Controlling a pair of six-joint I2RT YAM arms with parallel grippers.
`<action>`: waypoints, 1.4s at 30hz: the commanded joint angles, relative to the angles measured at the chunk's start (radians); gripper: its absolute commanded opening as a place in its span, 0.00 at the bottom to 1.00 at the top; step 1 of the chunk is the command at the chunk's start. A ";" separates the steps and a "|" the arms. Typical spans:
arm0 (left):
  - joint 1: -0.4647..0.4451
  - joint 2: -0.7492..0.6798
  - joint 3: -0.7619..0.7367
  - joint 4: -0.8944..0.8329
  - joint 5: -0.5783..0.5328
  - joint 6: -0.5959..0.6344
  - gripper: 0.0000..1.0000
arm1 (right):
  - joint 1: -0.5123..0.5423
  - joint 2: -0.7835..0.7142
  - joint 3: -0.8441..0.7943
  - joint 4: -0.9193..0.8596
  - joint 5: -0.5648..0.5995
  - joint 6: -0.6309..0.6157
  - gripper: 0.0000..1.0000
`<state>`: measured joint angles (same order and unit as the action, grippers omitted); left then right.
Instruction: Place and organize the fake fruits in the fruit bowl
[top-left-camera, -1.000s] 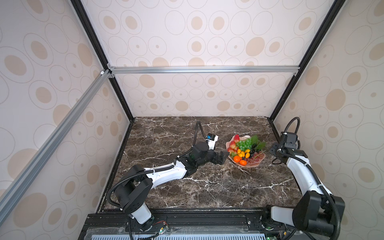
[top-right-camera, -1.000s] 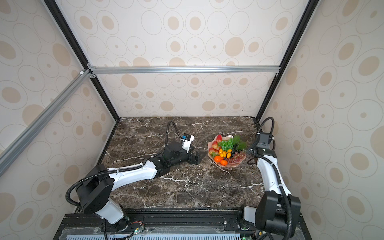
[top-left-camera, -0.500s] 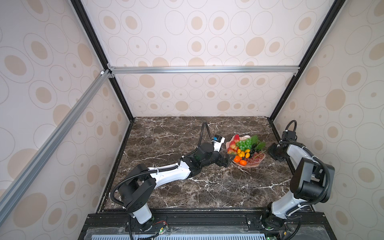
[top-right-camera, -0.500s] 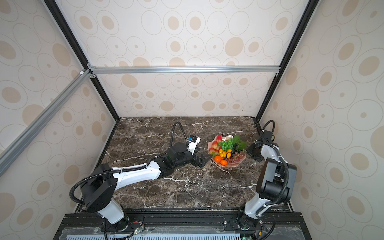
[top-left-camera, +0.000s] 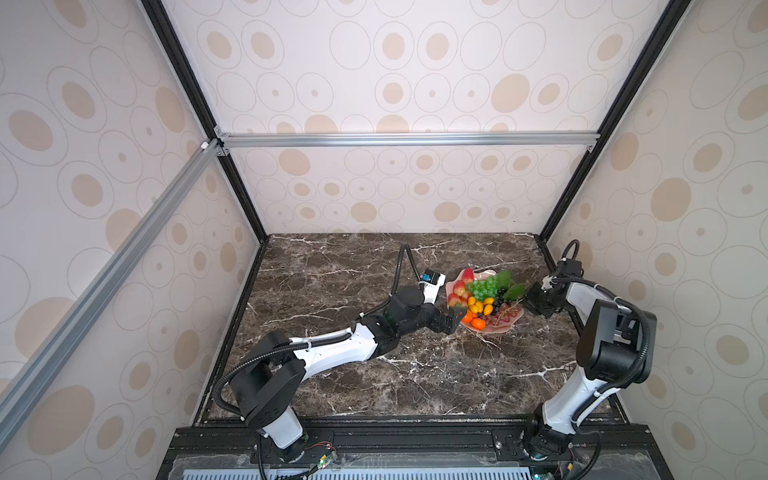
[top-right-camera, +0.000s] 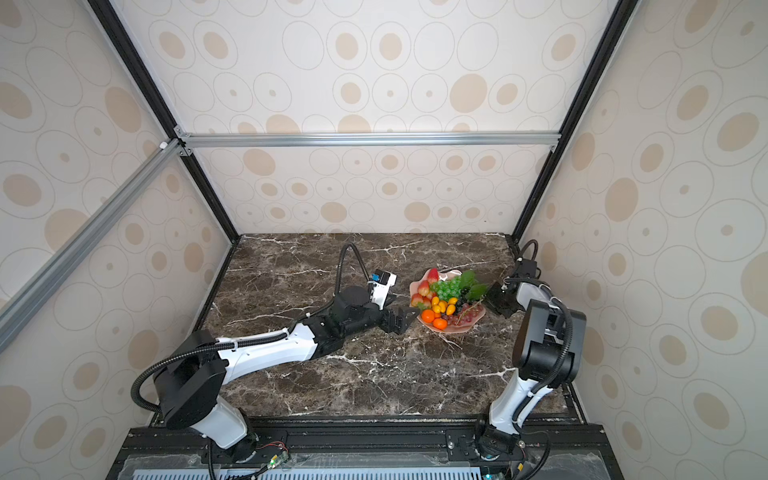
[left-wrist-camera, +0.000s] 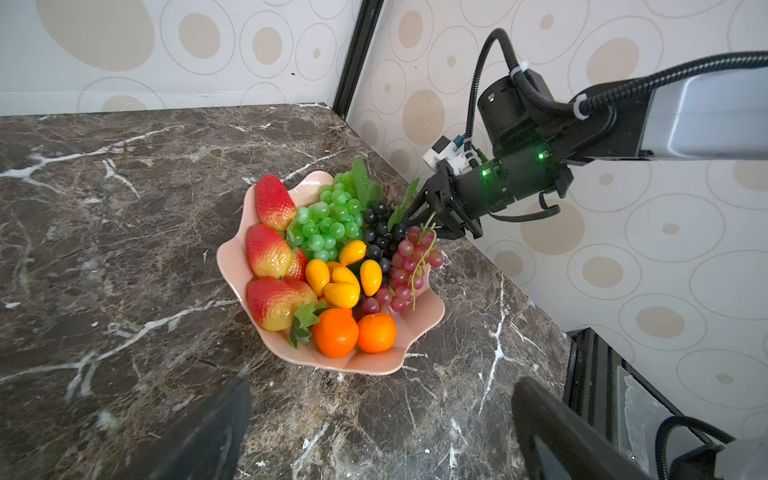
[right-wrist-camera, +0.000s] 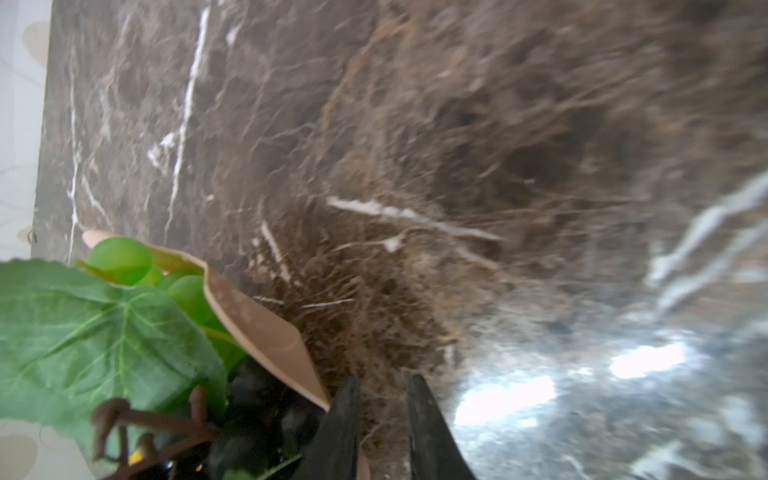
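The pale pink fruit bowl (left-wrist-camera: 374, 365) stands on the marble table right of the middle, seen in both top views (top-left-camera: 498, 329) (top-right-camera: 457, 328). It holds the fake fruits: strawberries (left-wrist-camera: 270, 203), green grapes (left-wrist-camera: 328, 220), dark grapes (left-wrist-camera: 376, 237), red grapes (left-wrist-camera: 409, 266), two oranges (left-wrist-camera: 336, 332) and yellow oval fruits (left-wrist-camera: 340, 286). My left gripper (top-left-camera: 455, 320) (left-wrist-camera: 380, 415) is open and empty, just short of the bowl's left front rim. My right gripper (left-wrist-camera: 422, 222) (right-wrist-camera: 384, 382) sits at the bowl's right rim, its fingers close together astride the rim (right-wrist-camera: 257, 324), beside a green leaf (right-wrist-camera: 104, 332).
The right wall and a black corner post (left-wrist-camera: 353, 54) stand close behind the right arm (top-left-camera: 606, 332). The left arm (top-left-camera: 332, 349) lies low across the table's middle. The black front rail (top-left-camera: 415, 436) borders the table's near edge.
My left gripper has slid right toward the bowl. The right arm has folded back, bringing its gripper to the bowl's right rim, and its jaws have narrowed.
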<state>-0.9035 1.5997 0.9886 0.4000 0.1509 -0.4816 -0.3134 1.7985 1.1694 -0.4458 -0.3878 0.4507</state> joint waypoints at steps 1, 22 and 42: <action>0.026 -0.054 -0.038 0.029 -0.014 -0.018 0.99 | 0.051 0.024 0.014 -0.004 -0.058 -0.015 0.24; 0.226 -0.365 -0.339 0.008 -0.227 -0.042 0.99 | 0.432 0.119 0.127 0.045 -0.032 0.041 0.30; 0.556 -0.594 -0.767 0.365 -0.746 0.423 0.98 | 0.347 -0.482 -0.460 0.540 0.732 -0.140 1.00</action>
<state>-0.3729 0.9688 0.1959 0.6731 -0.5465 -0.1692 0.0273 1.3708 0.8127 -0.1249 0.1879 0.4362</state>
